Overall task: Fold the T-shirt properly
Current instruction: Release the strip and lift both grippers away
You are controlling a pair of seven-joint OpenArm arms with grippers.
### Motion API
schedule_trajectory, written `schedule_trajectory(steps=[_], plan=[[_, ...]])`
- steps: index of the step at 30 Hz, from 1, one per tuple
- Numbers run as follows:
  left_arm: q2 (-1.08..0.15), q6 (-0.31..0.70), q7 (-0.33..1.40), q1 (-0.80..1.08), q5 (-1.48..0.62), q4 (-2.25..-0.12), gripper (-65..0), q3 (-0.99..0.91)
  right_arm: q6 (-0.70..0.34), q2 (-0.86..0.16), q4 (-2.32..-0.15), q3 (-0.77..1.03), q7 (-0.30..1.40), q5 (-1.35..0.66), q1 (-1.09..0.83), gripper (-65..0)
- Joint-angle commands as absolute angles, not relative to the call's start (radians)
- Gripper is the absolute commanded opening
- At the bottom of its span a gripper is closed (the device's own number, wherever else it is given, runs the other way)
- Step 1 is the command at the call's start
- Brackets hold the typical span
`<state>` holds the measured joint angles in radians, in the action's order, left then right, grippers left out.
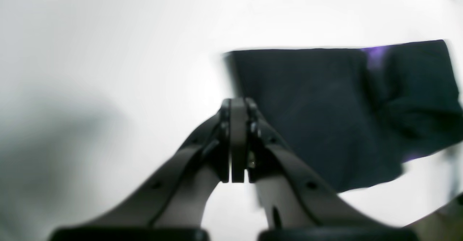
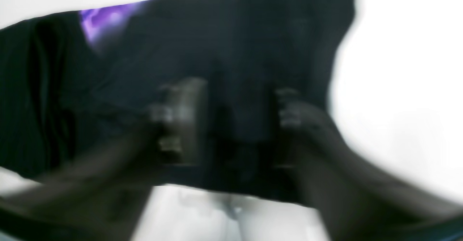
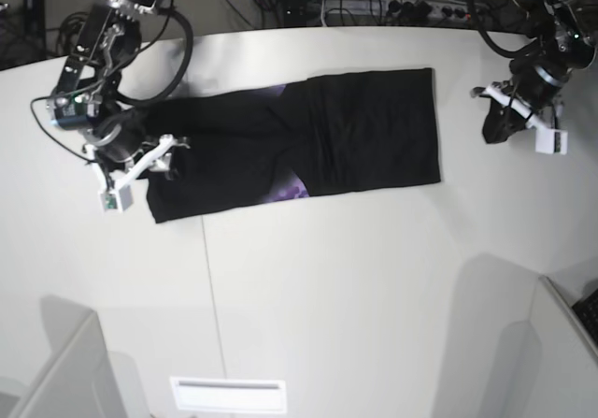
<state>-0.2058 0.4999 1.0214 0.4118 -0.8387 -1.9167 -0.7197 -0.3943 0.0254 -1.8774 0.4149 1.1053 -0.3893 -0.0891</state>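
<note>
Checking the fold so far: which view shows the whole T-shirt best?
The base view: the T-shirt lies there as a long band on the table. Both wrist views show only blurred black parts with some purple print.

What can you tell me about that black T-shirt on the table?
The T-shirt is soft black cloth, folded into a long band lying flat across the white table. A strip of purple print peeks out at its front edge. Its right half overlaps the left. One open gripper is at its left end; the other stays apart.
</note>
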Motion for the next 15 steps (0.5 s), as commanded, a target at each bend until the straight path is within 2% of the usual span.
schedule_trajectory(steps=[1,5,9,12,15], plan=[[-0.236,0.504,1.001,0.433,-0.854,-1.933,-65.0,-0.766,-0.397,0.018,-1.880,0.438,1.107,-0.403,-0.056,-22.8],[-0.259,0.575,1.000,0.470,-0.817,-1.886,-65.0,-0.888,-0.397,0.007,-1.742,0.521,1.175,-0.403,0.041,-22.7],[-0.243,0.698,0.998,0.438,-0.595,-1.842,-65.0,-0.906,-0.443,-0.031,-1.584,0.559,1.201,-0.450,0.097,-23.1],[-0.176,0.698,0.990,0.427,-0.443,-1.842,-65.0,-0.906,-0.447,-0.062,-1.534,0.584,1.193,-0.493,0.102,-23.1],[-0.125,0.698,0.881,0.421,-0.328,-1.833,-65.0,-0.886,-0.443,-0.079,-1.495,0.585,1.191,-0.493,0.102,-23.1]])
